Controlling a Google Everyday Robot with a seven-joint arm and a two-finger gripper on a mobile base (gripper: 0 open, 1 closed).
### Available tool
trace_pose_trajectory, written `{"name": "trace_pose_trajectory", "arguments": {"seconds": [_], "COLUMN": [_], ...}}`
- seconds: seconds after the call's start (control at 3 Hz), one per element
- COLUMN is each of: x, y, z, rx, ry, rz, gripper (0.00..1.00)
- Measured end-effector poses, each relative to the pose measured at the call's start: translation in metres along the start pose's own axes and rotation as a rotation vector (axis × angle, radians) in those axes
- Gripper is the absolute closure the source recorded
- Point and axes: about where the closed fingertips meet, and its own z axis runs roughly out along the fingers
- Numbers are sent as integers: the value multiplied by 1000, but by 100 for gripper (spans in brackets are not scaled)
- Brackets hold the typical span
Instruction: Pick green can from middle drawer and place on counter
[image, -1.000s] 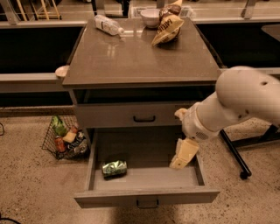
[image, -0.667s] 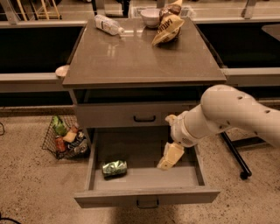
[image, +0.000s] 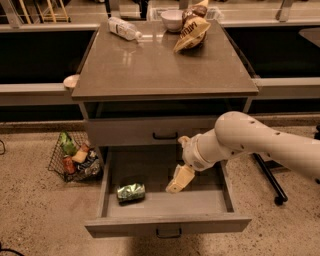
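Note:
The green can lies on its side in the front left part of the open middle drawer. My gripper hangs over the drawer's middle, to the right of the can and apart from it, with nothing in it that I can see. The white arm reaches in from the right. The counter is the grey-brown slab above the closed upper drawer front.
On the counter's far edge lie a clear plastic bottle, a white bowl and a yellow-brown snack bag. A wire basket with packets stands on the floor left of the cabinet. A dark chair leg stands at right.
My arm and gripper have moved left over the drawer, from its right side to near its middle, closer to the can. The can has not moved.

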Motion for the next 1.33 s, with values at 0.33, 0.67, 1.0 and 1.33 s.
{"name": "trace_pose_trajectory", "arguments": {"seconds": [0.33, 0.67, 1.0, 1.33], "x": [10, 36, 55, 65], "y": [0, 0, -3, -13], "z": [17, 66, 116, 161], "rx": [5, 0, 5, 33], "ry": [15, 43, 39, 38], "rz": [22, 70, 106, 107], "gripper": [0, 0, 0, 0]}}
